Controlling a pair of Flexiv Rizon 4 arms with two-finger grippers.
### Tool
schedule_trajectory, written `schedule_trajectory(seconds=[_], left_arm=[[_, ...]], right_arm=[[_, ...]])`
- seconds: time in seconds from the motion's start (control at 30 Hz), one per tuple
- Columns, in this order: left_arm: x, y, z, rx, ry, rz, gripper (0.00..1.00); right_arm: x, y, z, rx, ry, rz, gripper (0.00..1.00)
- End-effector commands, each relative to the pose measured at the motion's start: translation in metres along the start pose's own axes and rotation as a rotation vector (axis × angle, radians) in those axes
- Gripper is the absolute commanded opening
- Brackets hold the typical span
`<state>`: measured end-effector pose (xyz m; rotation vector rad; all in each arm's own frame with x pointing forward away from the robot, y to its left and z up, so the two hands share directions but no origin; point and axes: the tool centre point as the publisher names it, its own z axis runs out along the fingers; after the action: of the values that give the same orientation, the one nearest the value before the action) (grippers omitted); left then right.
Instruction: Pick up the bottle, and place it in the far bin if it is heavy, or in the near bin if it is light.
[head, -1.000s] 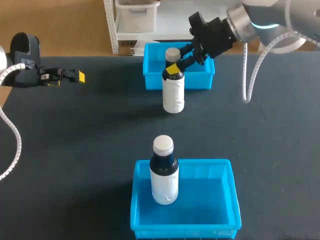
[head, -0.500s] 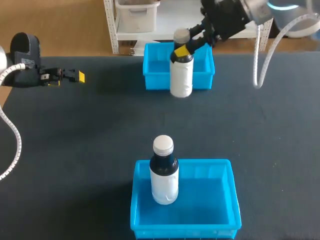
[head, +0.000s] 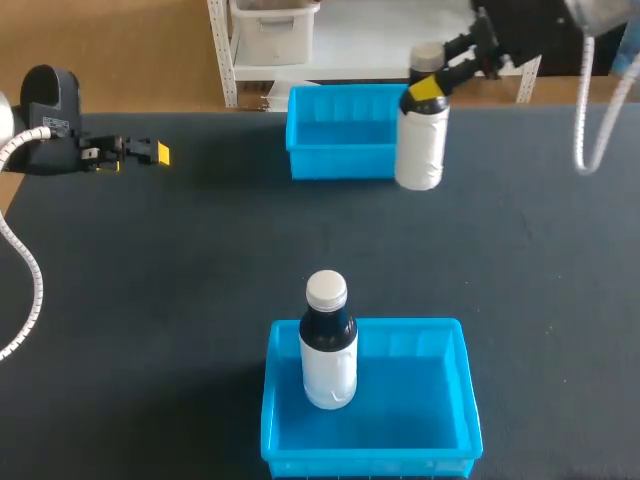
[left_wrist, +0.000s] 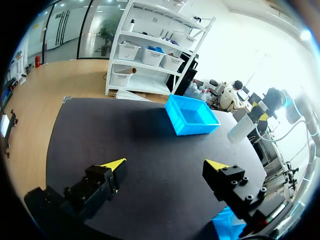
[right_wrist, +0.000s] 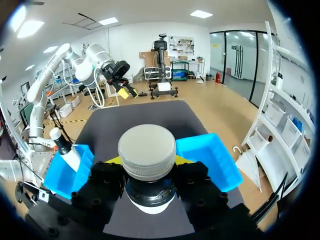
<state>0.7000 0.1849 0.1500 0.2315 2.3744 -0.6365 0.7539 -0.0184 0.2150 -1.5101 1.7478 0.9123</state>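
Observation:
A white-labelled dark bottle (head: 420, 148) with a grey cap hangs above the table, just right of the far blue bin (head: 340, 128). My right gripper (head: 432, 88) is shut on the bottle's neck. In the right wrist view the cap (right_wrist: 147, 151) fills the gap between that gripper's (right_wrist: 148, 166) fingers, with the far bin (right_wrist: 210, 159) beside it. A second, similar bottle (head: 328, 345) stands upright in the near blue bin (head: 420, 392). My left gripper (head: 150, 152) rests low at the table's far left; its fingers (left_wrist: 114, 164) stand wide apart, holding nothing.
Dark table top (head: 200, 270) stretches between the two bins. From the left wrist view the far bin (left_wrist: 192, 116) lies ahead and the held bottle (left_wrist: 240, 130) hangs to the right of it.
My right arm has lifted the bottle from in front of the far bin and carried it back and to the right. The left arm has not moved.

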Motion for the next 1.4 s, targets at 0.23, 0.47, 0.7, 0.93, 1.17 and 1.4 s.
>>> schedule_trajectory(seconds=[0.23, 0.47, 0.7, 0.93, 1.17, 1.4], left_arm=[[0.0, 0.0, 0.0, 0.0, 0.0, 0.0, 1.0], [0.0, 0.0, 0.0, 0.0, 0.0, 0.0, 1.0], [0.0, 0.0, 0.0, 0.0, 0.0, 0.0, 1.0], [0.0, 0.0, 0.0, 0.0, 0.0, 0.0, 1.0], [0.0, 0.0, 0.0, 0.0, 0.0, 0.0, 1.0], [0.0, 0.0, 0.0, 0.0, 0.0, 0.0, 1.0]], right_arm=[[0.019, 0.069, -0.06, 0.086, -0.002, -0.032, 0.0], [0.022, 0.113, -0.072, -0.014, 0.003, -0.142, 0.0], [0.016, 0.165, -0.069, -0.119, 0.031, -0.25, 0.0], [0.009, 0.205, -0.052, -0.253, 0.034, -0.313, 0.0], [0.005, 0.239, -0.031, -0.381, -0.001, -0.359, 0.0], [0.006, 0.266, -0.008, -0.466, -0.014, -0.385, 0.0]])
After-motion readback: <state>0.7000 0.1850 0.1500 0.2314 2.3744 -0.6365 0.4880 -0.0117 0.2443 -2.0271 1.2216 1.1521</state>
